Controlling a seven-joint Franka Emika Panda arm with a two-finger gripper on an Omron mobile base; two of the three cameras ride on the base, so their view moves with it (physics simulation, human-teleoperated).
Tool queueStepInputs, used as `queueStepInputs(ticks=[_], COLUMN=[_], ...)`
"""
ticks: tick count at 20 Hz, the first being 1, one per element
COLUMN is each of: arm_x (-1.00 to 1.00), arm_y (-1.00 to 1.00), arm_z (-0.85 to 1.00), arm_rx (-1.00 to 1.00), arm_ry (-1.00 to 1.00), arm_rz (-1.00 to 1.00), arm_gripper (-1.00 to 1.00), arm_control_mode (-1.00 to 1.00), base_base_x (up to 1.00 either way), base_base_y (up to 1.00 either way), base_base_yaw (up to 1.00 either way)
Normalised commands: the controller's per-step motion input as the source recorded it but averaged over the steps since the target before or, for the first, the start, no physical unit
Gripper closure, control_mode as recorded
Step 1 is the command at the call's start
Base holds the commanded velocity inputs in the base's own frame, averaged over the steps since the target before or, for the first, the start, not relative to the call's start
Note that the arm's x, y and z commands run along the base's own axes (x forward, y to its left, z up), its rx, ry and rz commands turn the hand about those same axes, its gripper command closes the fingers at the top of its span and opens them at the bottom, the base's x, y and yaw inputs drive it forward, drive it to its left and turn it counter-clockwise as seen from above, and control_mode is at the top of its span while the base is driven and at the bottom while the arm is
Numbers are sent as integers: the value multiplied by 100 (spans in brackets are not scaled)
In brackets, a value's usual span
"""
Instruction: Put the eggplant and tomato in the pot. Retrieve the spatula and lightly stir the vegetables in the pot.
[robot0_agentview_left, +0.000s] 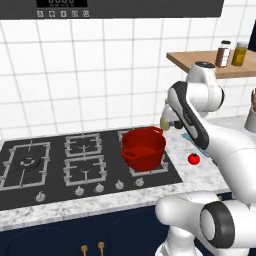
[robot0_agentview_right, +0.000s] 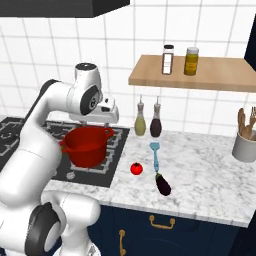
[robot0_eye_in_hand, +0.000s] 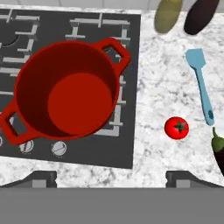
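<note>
Arm folded upward with the elbow high, wrist turned down; gripper (robot0_agentview_right: 98, 123) poised above the pot (robot0_agentview_right: 86, 145), jaws spread wide and holding nothing. Left to right: empty red pot on the stove's (robot0_eye_in_hand: 127, 140) right burner; tomato (robot0_eye_in_hand: 176, 127) on the marble counter (robot0_agentview_right: 200, 170); spatula (robot0_eye_in_hand: 200, 83) lying flat beside it; eggplant (robot0_agentview_right: 163, 184) near the spatula's handle end.

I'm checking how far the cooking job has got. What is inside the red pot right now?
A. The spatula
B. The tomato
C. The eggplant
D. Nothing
D: the hand view looks straight into the pot and shows only its bare red bottom, while the tomato, the eggplant and the spatula all lie on the marble counter beside the stove.
</note>
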Motion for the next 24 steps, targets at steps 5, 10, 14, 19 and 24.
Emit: queueStepInputs(ticks=[5, 10, 14, 19, 24], arm_x=[49, 50, 35, 18, 2], arm_y=[-98, -89, -49, -16, 0], arm_z=[-100, -100, -100, -76, -54], arm_rx=[0, 0, 1, 0, 0], arm_ry=[8, 18, 27, 18, 6], arm_rz=[-7, -14, -4, -3, 0], arm_gripper=[-100, -100, -100, -100, -100], arm_control_mode=[-100, -100, -100, -100, -100], base_base_x=[0, 0, 0, 0, 0], base_base_y=[0, 0, 0, 0, 0], base_base_yaw=[0, 0, 0, 0, 0])
